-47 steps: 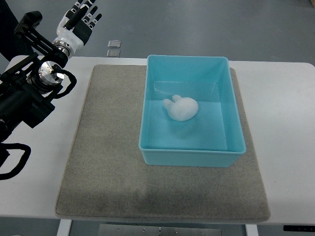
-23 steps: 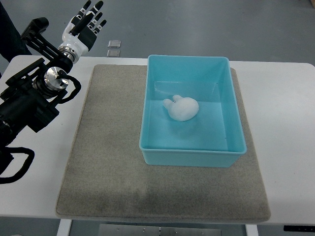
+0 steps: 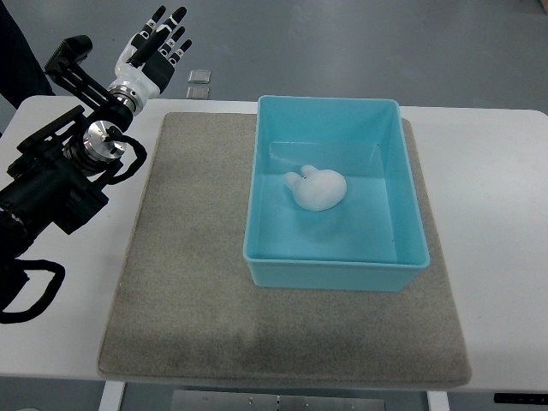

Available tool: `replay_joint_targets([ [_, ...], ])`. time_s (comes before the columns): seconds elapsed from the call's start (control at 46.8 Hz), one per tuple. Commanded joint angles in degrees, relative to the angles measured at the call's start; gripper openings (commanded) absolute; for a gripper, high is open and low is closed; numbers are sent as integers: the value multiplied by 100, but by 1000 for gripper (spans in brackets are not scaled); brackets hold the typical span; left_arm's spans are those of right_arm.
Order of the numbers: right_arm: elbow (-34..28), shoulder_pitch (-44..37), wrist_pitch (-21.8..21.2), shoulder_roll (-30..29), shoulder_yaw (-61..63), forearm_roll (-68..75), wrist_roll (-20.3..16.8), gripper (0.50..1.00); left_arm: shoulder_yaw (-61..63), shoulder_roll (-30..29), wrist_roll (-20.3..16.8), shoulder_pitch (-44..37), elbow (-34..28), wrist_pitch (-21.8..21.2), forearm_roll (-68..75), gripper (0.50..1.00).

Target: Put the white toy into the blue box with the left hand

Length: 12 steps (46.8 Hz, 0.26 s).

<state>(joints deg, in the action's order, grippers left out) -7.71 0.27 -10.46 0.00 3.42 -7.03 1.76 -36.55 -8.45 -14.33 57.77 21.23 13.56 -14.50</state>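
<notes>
The white toy [image 3: 315, 188], a small rabbit-like shape, lies on the floor of the blue box [image 3: 334, 272], a little above its middle. The box stands on a grey mat [image 3: 188, 282]. My left hand [image 3: 157, 48] is up at the top left, beyond the table's far edge and well away from the box. Its fingers [image 3: 176, 20] are spread and hold nothing. The black left arm [image 3: 60, 175] comes in along the left edge. No right arm shows.
The grey mat covers the middle of a white table [image 3: 497, 214]. Two small square grey objects [image 3: 198, 83] lie on the floor beyond the table's far edge. A black cable loop [image 3: 30, 295] hangs at the lower left.
My left hand and arm have shifted to the right and slightly toward the mat, fingers still spread. The toy and box have not moved.
</notes>
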Motion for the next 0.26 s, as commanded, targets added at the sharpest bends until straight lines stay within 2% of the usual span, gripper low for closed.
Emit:
replay_joint_targets([
  [0.0,-2,0,0,0,-17,-18,0,936,-1,2,1,-64,-22,24,0,992],
  [0.235,-2,0,53,0,-17,-18,-18,936,-18,2,1,-73,-22,24,0,992],
])
